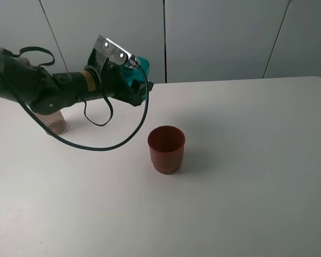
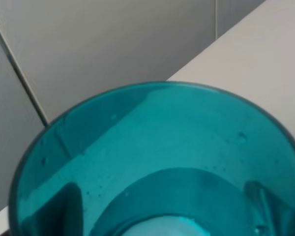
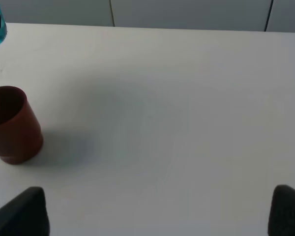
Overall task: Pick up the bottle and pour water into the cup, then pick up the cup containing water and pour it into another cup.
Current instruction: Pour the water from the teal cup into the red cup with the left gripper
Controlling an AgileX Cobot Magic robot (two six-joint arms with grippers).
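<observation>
My left gripper (image 1: 132,80) is shut on the teal cup (image 1: 144,67) and holds it raised above the table, behind and to the left of the red cup (image 1: 166,149). The left wrist view looks into the teal cup (image 2: 157,147); droplets cling to its inner wall and dark fingers (image 2: 69,209) show through it. The red cup stands upright at mid-table and also shows in the right wrist view (image 3: 12,125). The see-through bottle (image 1: 57,125) stands at far left, mostly hidden behind my left arm. My right gripper (image 3: 160,196) is open and empty, raised over the table to the right.
The white table (image 1: 246,160) runs to a grey panelled wall (image 1: 224,37) at the back. A black cable (image 1: 123,140) loops down from the left wrist close to the red cup.
</observation>
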